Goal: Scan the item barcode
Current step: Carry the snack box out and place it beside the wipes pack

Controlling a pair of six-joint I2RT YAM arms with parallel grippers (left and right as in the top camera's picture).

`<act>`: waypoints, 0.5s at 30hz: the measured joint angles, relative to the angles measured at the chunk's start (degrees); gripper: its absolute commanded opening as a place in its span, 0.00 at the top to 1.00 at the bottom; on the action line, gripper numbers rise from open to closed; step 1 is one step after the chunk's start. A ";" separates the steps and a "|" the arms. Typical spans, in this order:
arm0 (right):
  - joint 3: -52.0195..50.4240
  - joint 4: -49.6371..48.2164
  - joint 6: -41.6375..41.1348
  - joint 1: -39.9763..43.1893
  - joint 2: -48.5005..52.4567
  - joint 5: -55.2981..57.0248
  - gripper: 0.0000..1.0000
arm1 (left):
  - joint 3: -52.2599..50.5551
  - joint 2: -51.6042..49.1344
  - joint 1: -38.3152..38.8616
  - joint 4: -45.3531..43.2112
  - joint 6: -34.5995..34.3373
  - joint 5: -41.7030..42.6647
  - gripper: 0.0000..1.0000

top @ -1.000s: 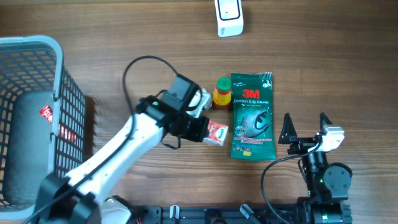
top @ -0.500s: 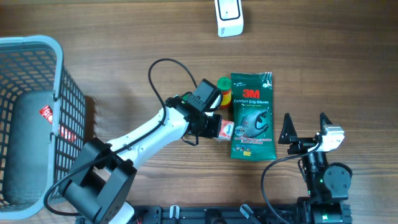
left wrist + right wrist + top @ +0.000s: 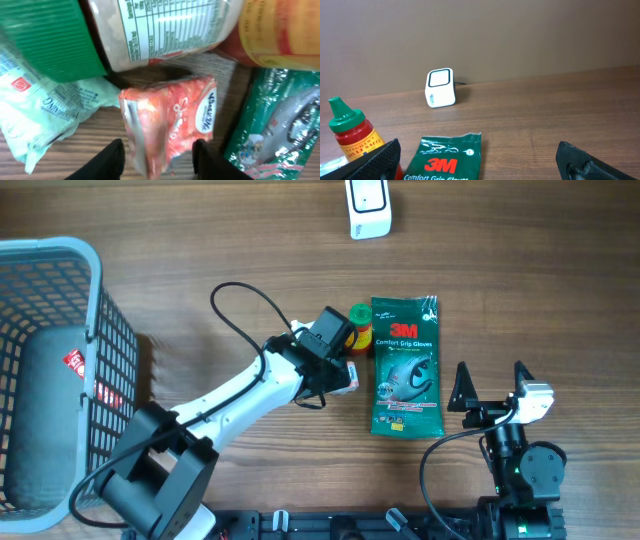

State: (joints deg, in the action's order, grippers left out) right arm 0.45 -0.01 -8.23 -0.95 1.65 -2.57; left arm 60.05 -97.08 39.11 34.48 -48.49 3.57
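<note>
**Snack packet [image 3: 170, 122] down, scan unconfirmed**

Since a second ago, left claw [image 3: 161, 159] has gone from clamped to half open. It sits astride the packet, grip apparently let go. Packet lies mid-tabletop, just beside glove pack [image 3: 405, 370], well apart from scanner [image 3: 368, 208] at the far edge. Whether it was scanned: cannot tell. Right claw [image 3: 491, 372] wide open, empty.
</note>
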 measured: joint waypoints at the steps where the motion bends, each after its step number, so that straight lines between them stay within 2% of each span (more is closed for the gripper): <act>1: 0.00 0.00 0.00 0.00 0.02 0.00 0.00 | 0.00 0.90 0.00 0.55 -0.31 -0.26 0.52; 6: 0.00 0.00 0.00 0.00 0.00 0.00 0.00 | 2.64 10.25 -0.52 5.57 0.31 -3.98 0.51; 9: 0.00 0.00 0.00 0.00 0.00 0.00 0.00 | 6.27 17.29 -1.88 9.20 2.14 -8.48 0.45; 13: 0.00 0.00 0.00 0.00 0.00 0.00 0.00 | 11.78 24.98 -7.56 13.11 6.93 -12.90 0.44; 15: 0.00 0.02 0.00 0.00 0.02 0.00 0.00 | 15.08 27.06 -12.09 15.10 9.66 -13.81 0.39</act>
State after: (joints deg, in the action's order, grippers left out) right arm 0.45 0.01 -8.23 -0.95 1.67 -2.57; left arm 75.13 -70.02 27.03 49.58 -38.83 -10.24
